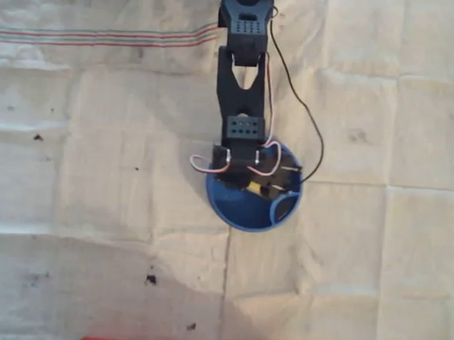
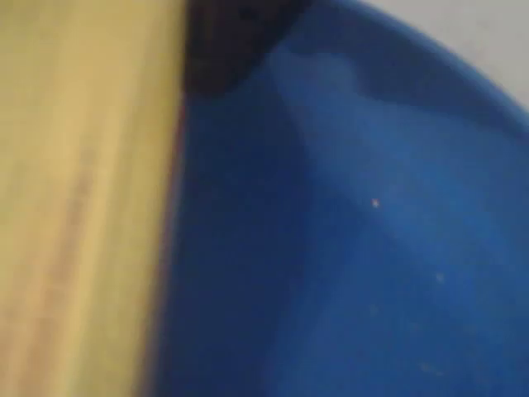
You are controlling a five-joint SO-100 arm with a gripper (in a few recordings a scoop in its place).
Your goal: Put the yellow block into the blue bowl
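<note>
Overhead view: the black arm (image 1: 242, 80) is reaching down from twelve o'clock, its gripper (image 1: 258, 186) sitting over the blue bowl (image 1: 244, 216) on the cloth-covered counter (image 1: 99, 172). The yellow block (image 1: 253, 187) is showing among the fingers, inside the bowl's rim; they appear to be releasing it.

Wrist view: the yellow block (image 2: 74, 207) is lying blurred at nine o'clock, against the blue bowl's (image 2: 372, 248) inner wall.

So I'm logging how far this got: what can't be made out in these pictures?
- Overhead view: the arm hides most of the yellow block and part of the blue bowl.
- Whether the jaws grip the block: hidden.
- Wrist view: block blurred, cut off by the left edge; whether it touches the bowl is unclear.
</note>
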